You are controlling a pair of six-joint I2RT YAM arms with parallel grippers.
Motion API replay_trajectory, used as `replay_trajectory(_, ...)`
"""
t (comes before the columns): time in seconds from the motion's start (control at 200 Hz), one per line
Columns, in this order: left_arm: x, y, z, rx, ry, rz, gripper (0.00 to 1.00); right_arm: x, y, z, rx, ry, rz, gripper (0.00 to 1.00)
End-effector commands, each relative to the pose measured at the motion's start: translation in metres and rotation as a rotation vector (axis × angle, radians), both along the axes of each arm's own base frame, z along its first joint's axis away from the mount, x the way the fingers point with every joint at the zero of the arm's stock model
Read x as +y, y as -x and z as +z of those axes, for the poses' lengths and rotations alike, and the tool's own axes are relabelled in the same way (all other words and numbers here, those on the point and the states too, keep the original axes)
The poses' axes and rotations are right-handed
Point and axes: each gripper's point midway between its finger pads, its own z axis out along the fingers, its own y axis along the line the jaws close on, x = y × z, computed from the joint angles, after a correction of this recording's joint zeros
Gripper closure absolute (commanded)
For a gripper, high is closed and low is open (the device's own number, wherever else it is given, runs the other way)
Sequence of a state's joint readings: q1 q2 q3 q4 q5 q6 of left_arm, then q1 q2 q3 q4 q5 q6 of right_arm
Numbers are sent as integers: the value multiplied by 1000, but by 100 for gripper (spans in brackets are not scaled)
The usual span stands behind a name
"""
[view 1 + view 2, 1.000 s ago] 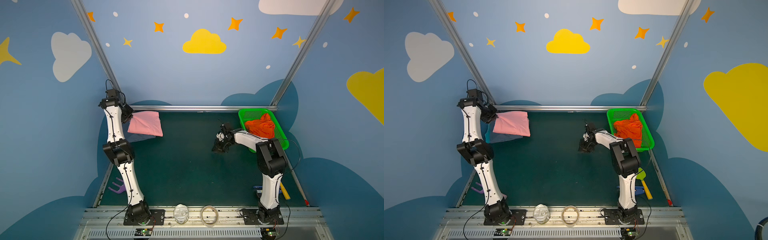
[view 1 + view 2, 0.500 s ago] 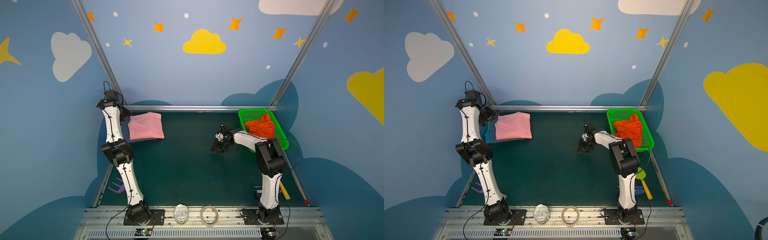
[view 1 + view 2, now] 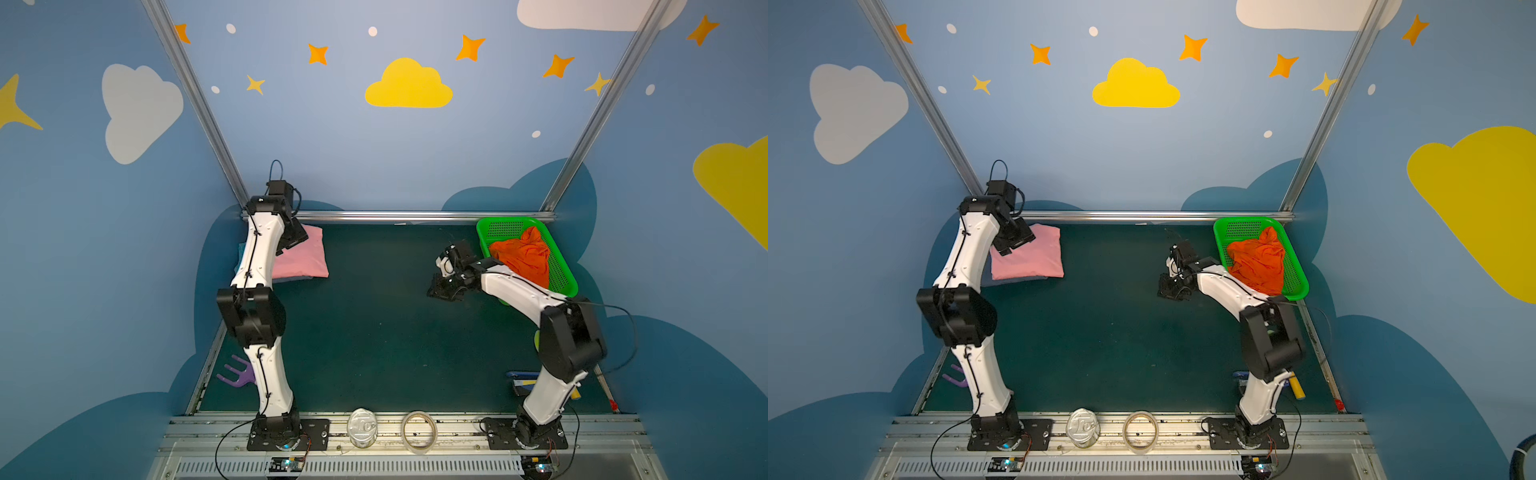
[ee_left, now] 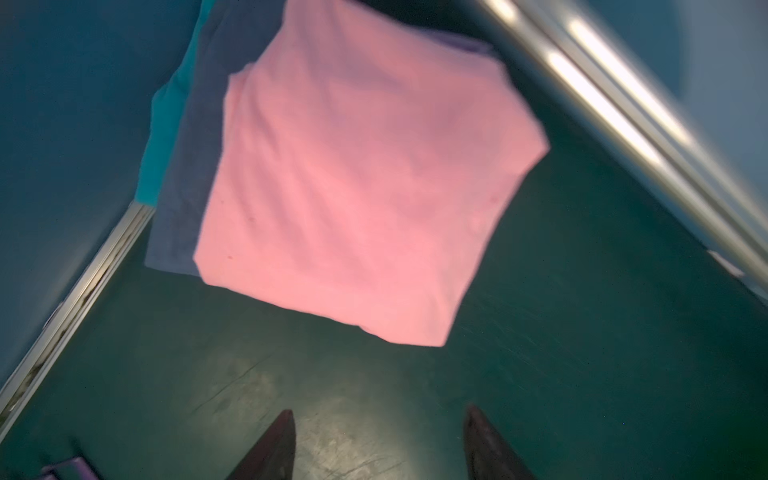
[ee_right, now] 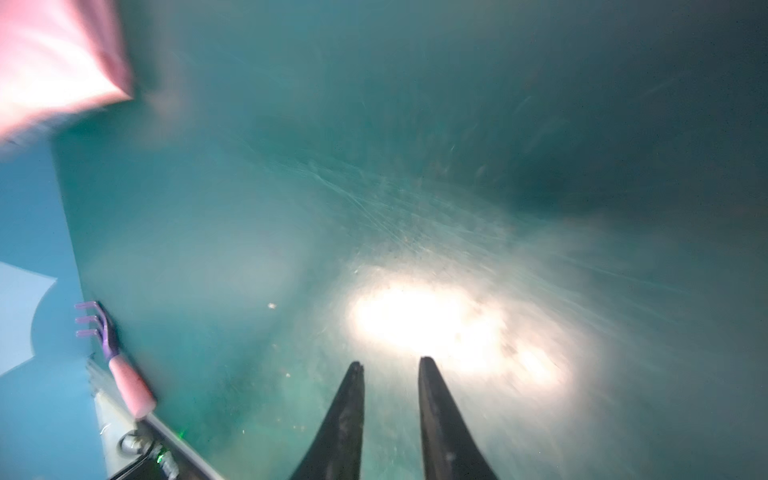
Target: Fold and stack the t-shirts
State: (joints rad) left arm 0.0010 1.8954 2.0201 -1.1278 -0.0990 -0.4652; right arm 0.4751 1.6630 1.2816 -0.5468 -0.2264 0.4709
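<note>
Pink t-shirt (image 3: pixel 305 259): folded to a flat square, it lies at the 10 o'clock corner of the worktop (image 3: pixel 374 332) in both top views. It is the top layer of a stack. The left wrist view shows the slate blue t-shirt (image 4: pixel 183 174) projecting from under one edge, with the teal t-shirt (image 4: pixel 160 124) projecting beyond that.

Left tool (image 4: pixel 379 415): jaws set wide and empty. It hangs over the middle of the stack, clear of the cloth.

Right tool (image 5: pixel 390 365): jaws set narrow, with a small gap and nothing between them. It hangs low over bare worktop at 3 o'clock, just beside the green basket (image 3: pixel 561 270).

Orange t-shirt (image 3: pixel 523 257): unfolded, it is bunched inside the basket at 2 o'clock.
</note>
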Motion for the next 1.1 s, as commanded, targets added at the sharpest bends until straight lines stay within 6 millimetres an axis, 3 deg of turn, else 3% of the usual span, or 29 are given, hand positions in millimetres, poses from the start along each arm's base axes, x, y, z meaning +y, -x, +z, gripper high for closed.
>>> replay_trajectory(0.0,0,19,48,-251,-32,21,30,-39,5,44,-195,96,-75,73)
replay_trajectory(0.07,-14,42,54,-387,25,-8,22,-60,16,70,-309,113,-119,69)
replay_trajectory(0.08,-16,46,55,-409,31,-9,17,-63,18,72,-322,118,-127,69)
replay_trajectory(0.09,-18,50,54,-429,40,-12,5,-66,20,76,-337,117,-133,68)
replay_trajectory(0.105,-20,54,56,-469,49,-18,0,-72,22,81,-366,125,-149,66)
replay_trajectory(0.165,-30,75,56,-591,67,-72,0,-92,32,96,-467,141,-202,59)
replay_trajectory(0.26,-29,111,50,-736,46,-91,0,-112,41,111,-699,178,-199,48)
replay_trajectory(0.28,-27,118,48,-762,37,-85,0,-117,45,114,-724,181,-212,38)
replay_trajectory(0.29,-25,120,43,-763,31,-78,0,-119,47,113,-732,184,-216,17)
replay_trajectory(0.305,-23,126,41,-778,24,-70,0,-124,50,115,-748,187,-228,10)
replay_trajectory(0.446,9,163,7,-779,-90,73,0,-156,72,126,-852,238,-315,9)
replay_trajectory(0.526,18,170,-12,-741,-145,96,0,-174,78,115,-876,282,-389,9)
replay_trajectory(0.596,9,167,-29,-701,-162,5,0,-186,76,100,-895,323,-447,9)
replay_trajectory(0.781,14,162,-86,-606,-232,-14,0,-189,73,29,-831,472,-338,9)
replay_trajectory(0.866,22,161,-91,-578,-302,-21,0,-195,73,13,-766,545,-325,9)
replay_trajectory(0.976,31,157,-97,-590,-360,-1,0,-220,70,-9,-690,593,-440,9)
replay_trajectory(1.091,35,151,-117,-590,-380,7,0,-231,59,-30,-658,605,-485,9)
